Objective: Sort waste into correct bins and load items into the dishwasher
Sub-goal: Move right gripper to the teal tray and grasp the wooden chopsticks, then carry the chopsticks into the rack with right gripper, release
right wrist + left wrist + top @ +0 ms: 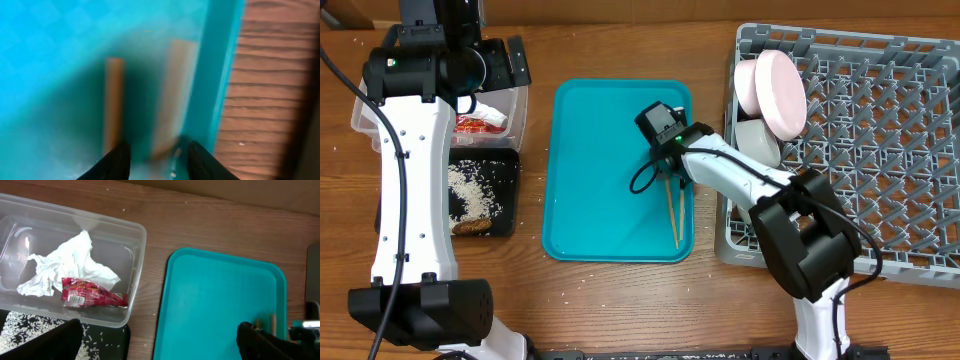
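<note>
At the right edge of the tray point(600, 150), the right gripper point(155, 157) stands half spread astride the end of only the right chopstick, not pinching it. The sticks lie splayed, so closing may catch only one, or a finger may snag the rim. Farther off, the left gripper point(155, 342) hangs wide spread and empty over the tub point(135, 245).

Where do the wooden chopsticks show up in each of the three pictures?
Overhead: the chopsticks lie along the right edge of the teal tray.
Left wrist: only a short end shows at the tray's lower right.
Right wrist: two blurred sticks in the centre, beside the tray's rim.
Shared landmark: the teal tray.
</note>
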You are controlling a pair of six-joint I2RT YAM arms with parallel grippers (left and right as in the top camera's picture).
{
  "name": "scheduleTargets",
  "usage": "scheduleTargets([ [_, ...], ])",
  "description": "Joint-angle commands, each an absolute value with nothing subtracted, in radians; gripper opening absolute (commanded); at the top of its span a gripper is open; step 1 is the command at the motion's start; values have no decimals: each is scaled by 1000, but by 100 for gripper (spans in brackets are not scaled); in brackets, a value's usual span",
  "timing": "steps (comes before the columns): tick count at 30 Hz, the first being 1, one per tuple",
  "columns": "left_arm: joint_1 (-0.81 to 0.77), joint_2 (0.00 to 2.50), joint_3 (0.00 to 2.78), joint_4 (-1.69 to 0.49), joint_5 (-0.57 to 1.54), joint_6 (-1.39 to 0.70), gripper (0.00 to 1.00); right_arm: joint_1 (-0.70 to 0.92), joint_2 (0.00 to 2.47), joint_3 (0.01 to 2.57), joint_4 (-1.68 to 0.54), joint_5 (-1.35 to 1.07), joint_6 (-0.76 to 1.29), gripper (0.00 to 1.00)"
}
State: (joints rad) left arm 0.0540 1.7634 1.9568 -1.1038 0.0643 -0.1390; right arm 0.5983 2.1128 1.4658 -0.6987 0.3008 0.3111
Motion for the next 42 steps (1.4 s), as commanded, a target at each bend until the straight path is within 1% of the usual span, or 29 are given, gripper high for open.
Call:
scheduleTargets([
  [1,52,1763,1966,-1103,68,-127,100,596,2125,1480,-698,305,306,40],
  [5,52,1763,1966,-1103,68,-127,100,596,2127,1480,-698,268,306,40],
  [9,52,1763,1966,-1103,68,-127,100,596,2135,1480,-725,168,315,33],
  [11,52,1763,1966,-1103,68,-127,100,596,2141,1480,-748,152,351,31],
  [12,52,1763,1966,-1103,68,-127,100,596,2144,1480,-759,151,373,28],
  [14,52,1763,1966,-1103,68,-127,100,596,2144,1480,-780,129,394,18],
  [15,52,1763,1966,-1103,68,-127,100,596,2144,1480,-788,110,397,11],
  [16,52,1763,1966,-1103,68,-127,100,596,2144,1480,-793,96,397,7],
  [17,52,1763,1966,-1103,68,-127,100,596,2144,1480,-798,86,397,6],
  [20,52,1763,1966,-1103,68,-127,100,596,2144,1480,-806,84,397,4],
  [26,52,1763,1966,-1103,68,-127,100,596,2144,1488,-814,84,392,4],
  [29,52,1763,1966,-1103,68,-127,100,593,2138,1525,-852,88,385,4],
  [35,52,1763,1966,-1103,68,-127,100,583,2112,1673,-995,88,361,4],
  [42,52,1763,1966,-1103,68,-127,100,557,2090,1903,-1174,116,360,4],
])
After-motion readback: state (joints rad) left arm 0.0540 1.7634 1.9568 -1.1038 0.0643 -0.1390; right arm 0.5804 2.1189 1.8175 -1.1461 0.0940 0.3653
